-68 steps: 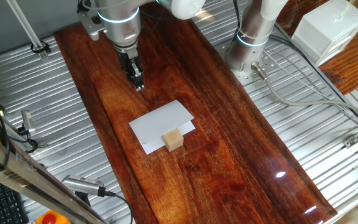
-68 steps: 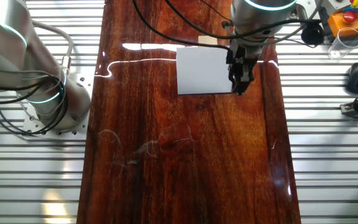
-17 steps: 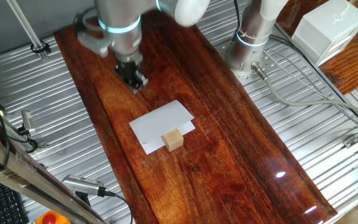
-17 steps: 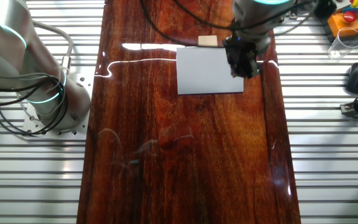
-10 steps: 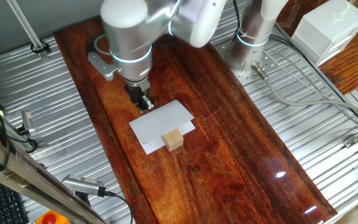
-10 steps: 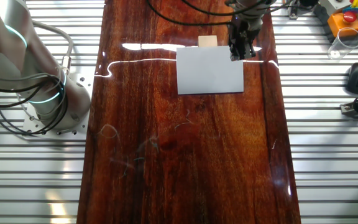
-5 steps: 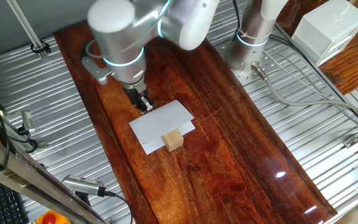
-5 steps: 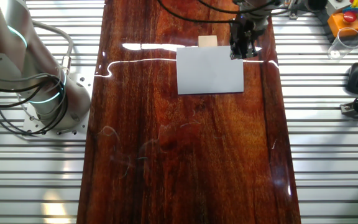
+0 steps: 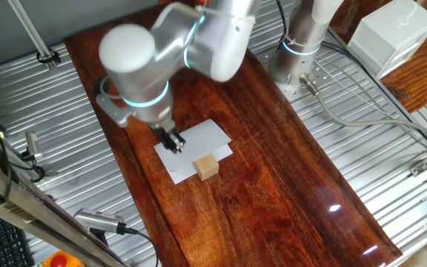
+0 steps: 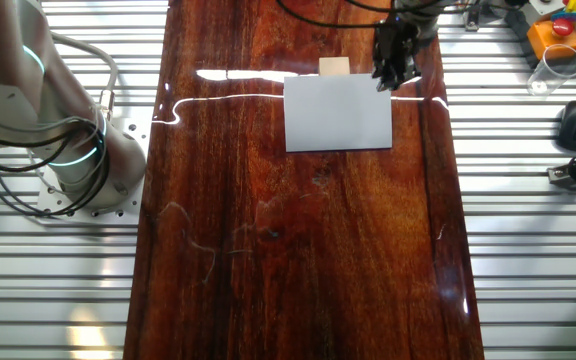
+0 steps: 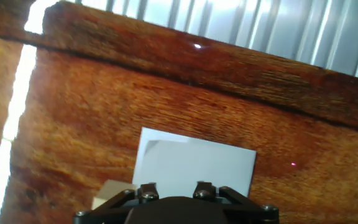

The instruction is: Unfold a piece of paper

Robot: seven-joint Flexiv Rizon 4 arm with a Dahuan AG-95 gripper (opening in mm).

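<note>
The piece of paper [image 9: 199, 142] lies folded flat in the middle of the dark wooden board [image 9: 273, 170]. A small tan wooden cube [image 9: 207, 167] stands on its near edge. My gripper [image 9: 173, 144] points down over the paper's left corner, well above its surface, with the fingers close together and nothing between them. In the other fixed view the gripper [image 10: 390, 80] is at the paper's [image 10: 338, 112] far right corner, beside the cube [image 10: 334, 66]. The hand view shows the paper [image 11: 194, 165] and the cube [image 11: 107, 193] just ahead; the fingertips show at the bottom.
A second arm's base [image 9: 296, 55] stands at the board's far right edge. A white boxy block [image 9: 393, 33] sits at the top right. Ribbed metal table [image 9: 58, 111] surrounds the board. A clear cup [image 10: 553, 65] and an orange box [image 10: 558, 30] lie off the board.
My gripper has moved from the far end of the board toward the paper and lowered over its left corner. The paper and the cube have not moved.
</note>
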